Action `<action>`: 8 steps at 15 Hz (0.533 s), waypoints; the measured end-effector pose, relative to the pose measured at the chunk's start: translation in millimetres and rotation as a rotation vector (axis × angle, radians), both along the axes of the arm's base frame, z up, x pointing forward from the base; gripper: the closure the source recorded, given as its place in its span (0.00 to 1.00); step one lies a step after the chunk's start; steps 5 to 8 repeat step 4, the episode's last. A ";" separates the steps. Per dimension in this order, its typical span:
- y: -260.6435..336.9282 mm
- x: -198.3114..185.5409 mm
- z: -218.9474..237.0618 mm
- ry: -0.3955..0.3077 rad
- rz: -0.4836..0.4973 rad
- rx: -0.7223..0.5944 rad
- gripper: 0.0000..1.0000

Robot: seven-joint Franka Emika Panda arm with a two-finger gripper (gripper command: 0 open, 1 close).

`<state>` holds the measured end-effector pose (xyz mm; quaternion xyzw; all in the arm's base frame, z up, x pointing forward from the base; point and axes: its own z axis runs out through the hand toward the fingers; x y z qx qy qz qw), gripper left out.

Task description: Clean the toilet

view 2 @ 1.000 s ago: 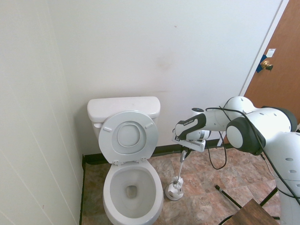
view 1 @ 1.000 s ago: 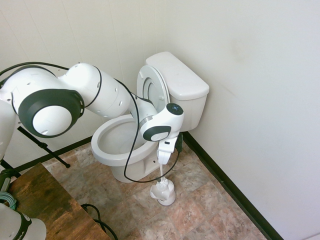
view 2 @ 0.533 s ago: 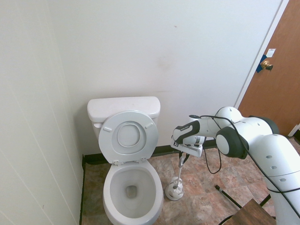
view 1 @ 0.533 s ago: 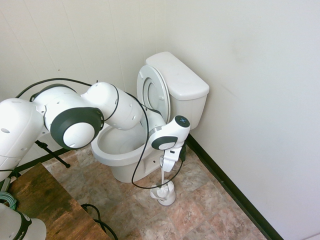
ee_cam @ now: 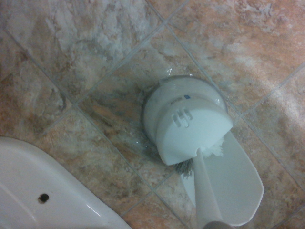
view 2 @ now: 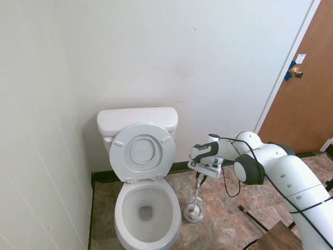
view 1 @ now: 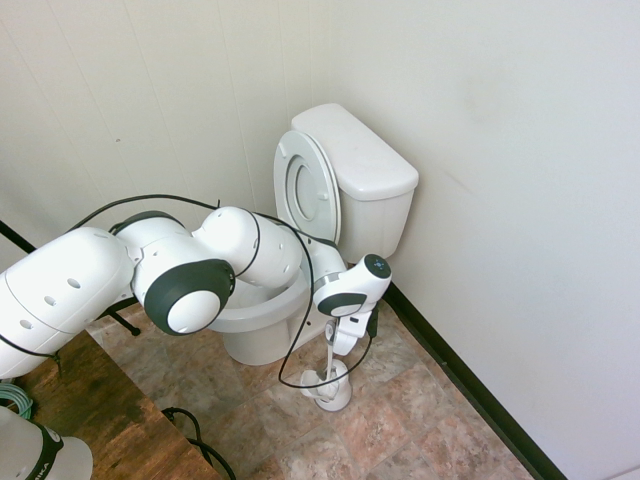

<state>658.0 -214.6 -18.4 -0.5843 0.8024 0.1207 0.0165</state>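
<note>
The robot's two-finger gripper (view 1: pixel 333 337) points steeply down and is closed on the top of the slim white plastic toilet-brush handle (view 2: pixel 196 194), which stands nearly upright. The brush's bristle end sits in the small round white plastic brush holder (ee_cam: pixel 183 119) on the mottled brown and grey stone-tile floor (ee_cam: pixel 86 52).

The holder stands just beside the base of the large white glossy ceramic toilet (view 2: pixel 146 208), apart from it; the wrist view shows a strip of bare tile between them. The toilet sits in the corner against the pale walls, its seat ring and white oval lid (view 1: pixel 307 190) raised against the rectangular tank (view 1: pixel 357 152). Open floor lies on the holder's far side, bounded by the black baseboard (view 1: pixel 455 375).

The white arm (view 1: pixel 180 275) reaches low across the front of the bowl, covering part of the rim in the first exterior view. A brown wooden door (view 2: pixel 304 88) stands well apart.

Compared with a second ago, the gripper is lower, and the brush has sunk further into the holder.
</note>
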 end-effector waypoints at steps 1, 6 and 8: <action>-7.0 0.6 -0.6 0.000 -0.008 0.003 1.00; -22.0 1.9 -3.8 0.003 -0.024 0.014 1.00; -22.0 1.9 -3.8 0.003 -0.024 0.014 1.00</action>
